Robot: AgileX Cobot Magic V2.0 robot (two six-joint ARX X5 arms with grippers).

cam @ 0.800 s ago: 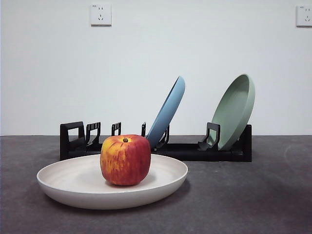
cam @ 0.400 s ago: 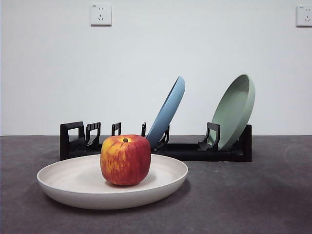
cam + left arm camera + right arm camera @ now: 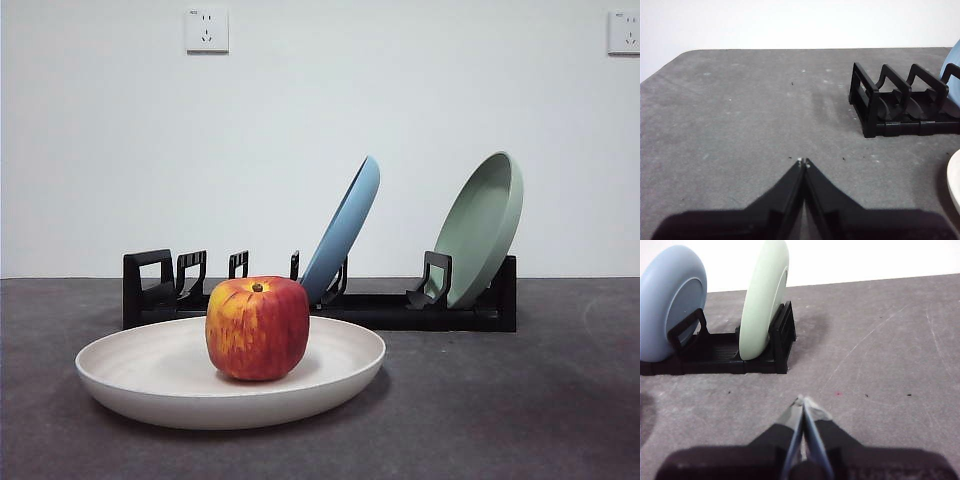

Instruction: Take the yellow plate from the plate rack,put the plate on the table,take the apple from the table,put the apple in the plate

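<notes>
The red and yellow apple (image 3: 257,327) stands upright in the middle of the yellow plate (image 3: 150,385), which lies flat on the dark grey table (image 3: 500,410) in front of the black plate rack (image 3: 380,310). A sliver of the plate's rim shows in the left wrist view (image 3: 955,182). My left gripper (image 3: 803,161) is shut and empty over bare table beside the rack's empty end (image 3: 890,100). My right gripper (image 3: 802,401) is shut and empty over bare table near the rack's other end (image 3: 730,357). Neither gripper shows in the front view.
A light blue plate (image 3: 345,228) and a sage green plate (image 3: 485,225) lean in the rack; both show in the right wrist view, blue (image 3: 670,310) and green (image 3: 762,300). White wall with two sockets (image 3: 206,30) behind.
</notes>
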